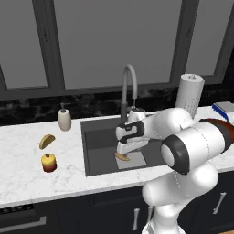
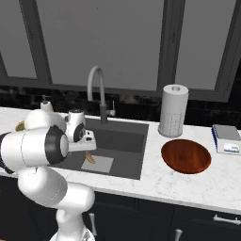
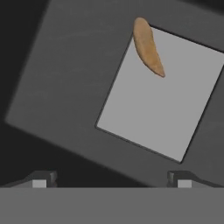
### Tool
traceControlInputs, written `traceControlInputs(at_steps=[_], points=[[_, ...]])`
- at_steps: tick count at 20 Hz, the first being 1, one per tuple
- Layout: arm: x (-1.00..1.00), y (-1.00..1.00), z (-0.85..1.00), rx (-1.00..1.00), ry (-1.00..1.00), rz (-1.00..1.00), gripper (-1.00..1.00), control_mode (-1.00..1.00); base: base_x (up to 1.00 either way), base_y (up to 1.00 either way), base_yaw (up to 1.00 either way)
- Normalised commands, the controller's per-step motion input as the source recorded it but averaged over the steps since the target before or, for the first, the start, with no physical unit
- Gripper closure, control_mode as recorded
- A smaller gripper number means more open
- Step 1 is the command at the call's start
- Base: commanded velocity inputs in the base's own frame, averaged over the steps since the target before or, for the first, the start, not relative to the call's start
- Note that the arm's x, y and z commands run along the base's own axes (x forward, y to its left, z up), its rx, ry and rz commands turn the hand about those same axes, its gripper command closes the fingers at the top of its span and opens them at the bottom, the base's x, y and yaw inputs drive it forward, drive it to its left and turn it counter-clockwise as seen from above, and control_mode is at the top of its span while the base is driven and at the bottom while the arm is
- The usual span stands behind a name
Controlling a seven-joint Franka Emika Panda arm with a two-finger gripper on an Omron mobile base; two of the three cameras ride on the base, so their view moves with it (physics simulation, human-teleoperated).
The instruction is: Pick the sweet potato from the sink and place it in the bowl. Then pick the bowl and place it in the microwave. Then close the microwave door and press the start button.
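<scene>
The hand [image 3: 112,179] is hanging wide open over the sink [image 1: 98,137], holding nothing. The sweet potato [image 3: 148,46] is lying on the pale square at the basin's bottom, toward one o'clock in the hand view. It is looking small, stiff and light, likely rolling easily; gripping across its thicker middle seems safest. The faucet [image 1: 129,87] is standing behind at twelve o'clock; the bowl [image 2: 186,156] is waiting on the tabletop [image 2: 188,186], at three o'clock.
</scene>
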Motion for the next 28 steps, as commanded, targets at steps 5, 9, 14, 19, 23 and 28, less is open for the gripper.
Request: traceControlInputs(at_steps=[5,9,14,19,23,28], points=[[0.39,0.08,-0.22,0.0,0.0,0.0,-1.0,-1.0,0.0,0.0,0.0],[0.44,0.17,-0.32,0.0,0.0,0.0,-1.0,-1.0,0.0,0.0,0.0],[0.39,0.08,-0.34,0.0,0.0,0.0,-1.0,-1.0,0.0,0.0,0.0],[0.28,0.0,-0.29,0.0,0.0,0.0,-1.0,-1.0,0.0,0.0,0.0],[0.29,0.0,-0.37,0.0,0.0,0.0,-1.0,-1.0,0.0,0.0,0.0],[0.34,0.0,-0.33,0.0,0.0,0.0,-1.0,-1.0,0.0,0.0,0.0]])
